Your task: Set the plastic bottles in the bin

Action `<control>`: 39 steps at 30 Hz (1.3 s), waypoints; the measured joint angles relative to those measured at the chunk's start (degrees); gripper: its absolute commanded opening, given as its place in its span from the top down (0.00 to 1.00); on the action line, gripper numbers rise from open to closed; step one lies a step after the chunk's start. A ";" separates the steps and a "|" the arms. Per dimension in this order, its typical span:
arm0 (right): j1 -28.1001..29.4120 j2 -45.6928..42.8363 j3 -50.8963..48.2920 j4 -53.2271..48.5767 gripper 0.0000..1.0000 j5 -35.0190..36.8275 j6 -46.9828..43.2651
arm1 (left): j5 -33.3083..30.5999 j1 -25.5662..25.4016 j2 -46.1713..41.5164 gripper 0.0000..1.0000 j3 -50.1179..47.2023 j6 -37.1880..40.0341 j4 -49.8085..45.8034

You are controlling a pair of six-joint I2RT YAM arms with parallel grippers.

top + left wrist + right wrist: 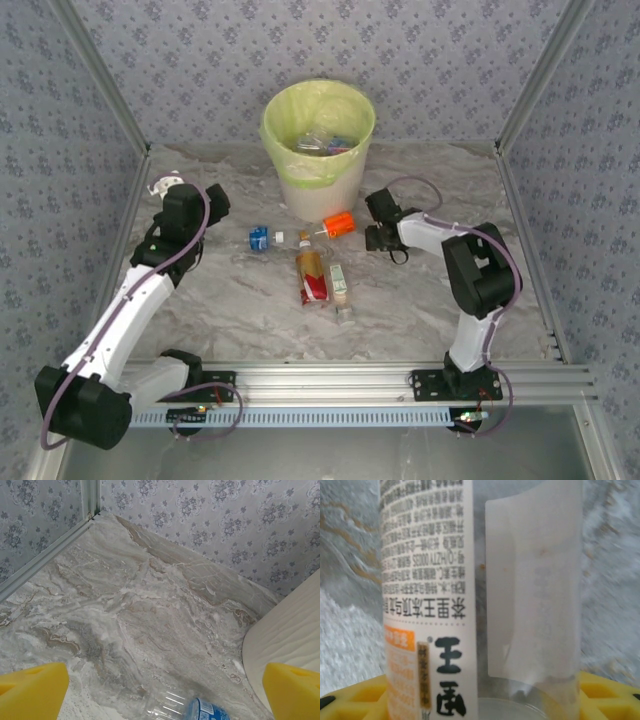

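1. While the right gripper [376, 238] is set astride the white-labelled bottle [339, 224] just before the bin [318, 125], with its hold not discernible, the jaws should be closed squarely.
2. The left gripper [162, 687] is held wide, left of the bin.
3. The bottle should be lifted clear above the bin.

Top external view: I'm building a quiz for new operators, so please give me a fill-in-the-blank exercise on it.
1. The bin is lined with a ___ bag.
2. The amber-filled bottle wears a ___ label.
3. The bottle nearest the bin is mostly ___.
Missing words: yellow-green; red; orange.
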 measured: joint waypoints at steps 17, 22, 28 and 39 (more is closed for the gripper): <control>0.11 -24.00 -1.07 6.69 0.60 5.75 -4.33 | 0.66 1.09 1.81 0.00 -0.46 -0.02 0.37; 0.52 -24.15 9.86 6.71 0.60 2.97 -7.19 | 0.92 1.57 1.79 0.01 -1.20 -0.66 0.37; 0.98 -22.77 23.54 8.50 0.60 -2.32 -11.78 | 2.62 1.86 1.60 0.01 -1.97 -2.14 0.31; 2.80 -1.49 47.95 1.18 0.52 -12.46 -18.43 | 6.95 1.86 0.17 0.01 -5.22 -8.39 -1.31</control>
